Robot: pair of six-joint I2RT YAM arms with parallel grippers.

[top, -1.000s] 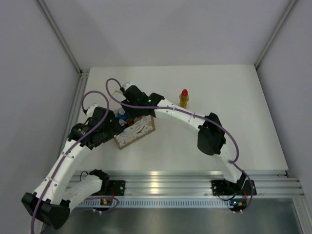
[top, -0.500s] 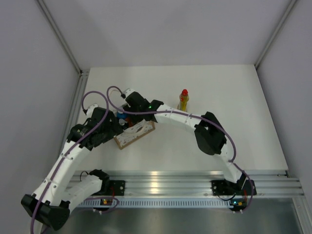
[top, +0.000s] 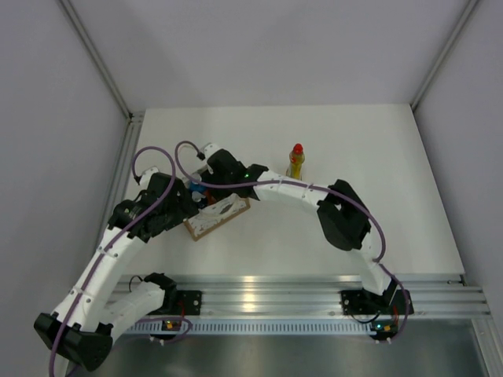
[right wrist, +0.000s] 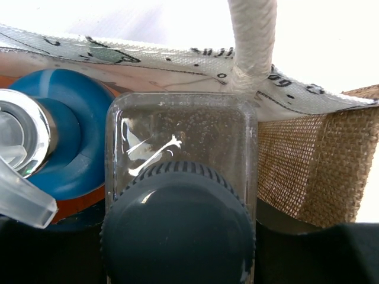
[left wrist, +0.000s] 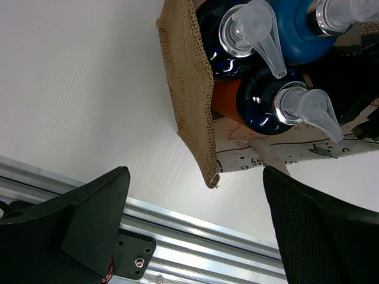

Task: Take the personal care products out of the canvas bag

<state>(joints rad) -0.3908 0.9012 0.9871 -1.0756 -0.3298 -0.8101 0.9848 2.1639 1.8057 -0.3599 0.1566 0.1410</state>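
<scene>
The canvas bag [top: 225, 214] stands on the white table at the left and shows as tan burlap in the left wrist view [left wrist: 192, 100] and the right wrist view [right wrist: 302, 160]. In it are a blue bottle [left wrist: 299, 35], two bottles with dark blue shoulders and clear pumps [left wrist: 260, 97], and a whitish square bottle with a dark cap [right wrist: 177, 136]. My right gripper [right wrist: 180, 236] is down in the bag, closed on the square bottle. My left gripper [left wrist: 195, 174] is open and empty beside the bag's near corner. The yellow bottle with a red cap [top: 296, 159] stands outside on the table.
A white rope handle [right wrist: 251, 41] rises from the bag's patterned side behind the square bottle. An aluminium rail [left wrist: 177, 231] runs along the near table edge below my left gripper. Grey enclosure walls and a corner post [top: 130, 118] bound the table.
My right gripper has moved down into the bag's mouth over the bottles. My left gripper has not moved. The yellow bottle has not moved.
</scene>
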